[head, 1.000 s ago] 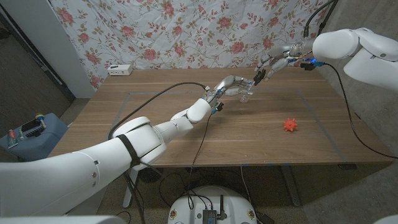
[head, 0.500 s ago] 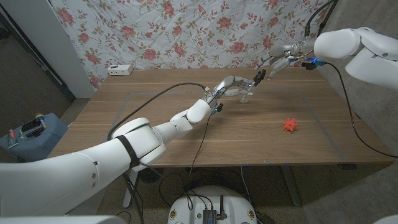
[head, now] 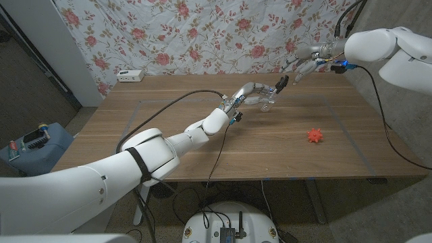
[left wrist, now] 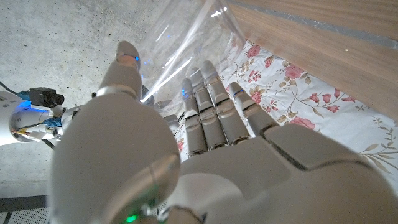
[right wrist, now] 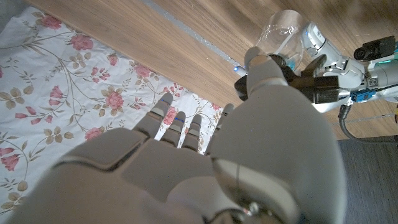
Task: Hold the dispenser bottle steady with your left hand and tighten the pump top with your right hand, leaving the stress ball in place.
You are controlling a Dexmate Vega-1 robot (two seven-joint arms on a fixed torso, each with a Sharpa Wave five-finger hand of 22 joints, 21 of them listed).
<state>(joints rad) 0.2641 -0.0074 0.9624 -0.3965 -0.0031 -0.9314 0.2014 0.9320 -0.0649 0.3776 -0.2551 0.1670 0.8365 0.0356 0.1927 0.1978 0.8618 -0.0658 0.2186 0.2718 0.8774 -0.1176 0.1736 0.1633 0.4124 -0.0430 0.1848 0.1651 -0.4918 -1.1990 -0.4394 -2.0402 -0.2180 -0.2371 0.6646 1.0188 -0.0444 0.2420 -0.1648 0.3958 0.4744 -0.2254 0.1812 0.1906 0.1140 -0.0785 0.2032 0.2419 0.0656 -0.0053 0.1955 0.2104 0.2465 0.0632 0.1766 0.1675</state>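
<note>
Looking down from the head view, the left hand (head: 260, 92) reaches far across the wooden table (head: 169, 128) and wraps its fingers around the clear dispenser bottle (head: 268, 101), which it holds in the air above the table. The right hand (head: 302, 62) hangs in the air up and to the robot's right of the bottle, apart from it, fingers spread and holding nothing. The orange stress ball (head: 314, 136) lies well apart on the robot's right, nearer the front. The pump top is too small to make out here.

From the left wrist view, the left hand (left wrist: 205, 143) has its fingers (left wrist: 211, 109) laid along the bottle's clear wall (left wrist: 180, 43) with the thumb on the other side, so the grip looks firm.

From the right wrist view, the right hand (right wrist: 186, 162) shows open fingers with nothing between them; the bottle (right wrist: 283, 34) and the left hand (right wrist: 323, 59) lie beyond it.

Tightening well likely means bringing the right hand down straight over the bottle's top, closing around the pump only, and turning while the left hand resists the twist and keeps the bottle steady in the air. A sideways approach could tip the bottle; any sweep toward the ball should be avoided.
</note>
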